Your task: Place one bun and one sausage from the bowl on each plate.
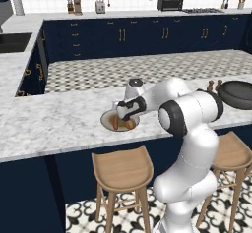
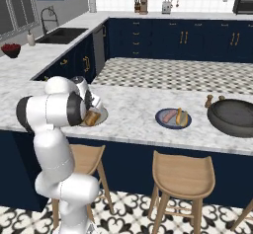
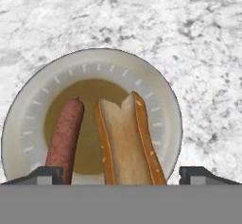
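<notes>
The pale beige plate (image 3: 156, 105) with a brown centre lies on the marble counter, right under my hand. On it rest a pinkish-red sausage (image 3: 65, 135) and, beside it, a golden-tan bun (image 3: 126, 140). My gripper (image 3: 124, 173) hangs just above them, open, with its fingertips (image 3: 45, 173) spread wider than the bun and holding nothing. From the left base view the gripper (image 1: 123, 115) sits over that same plate (image 1: 107, 121). The dark blue plate (image 2: 163, 122) further right carries another sausage (image 2: 169, 115) and bun (image 2: 181, 117). The dark bowl (image 2: 232, 117) stands at the counter's right end.
Two small brown shakers (image 2: 209, 100) stand next to the bowl. Wooden stools (image 1: 120, 170) are tucked under the counter's front edge. Bare marble (image 1: 54, 121) stretches left of the beige plate. A sink (image 2: 62, 34) lies on the far left counter.
</notes>
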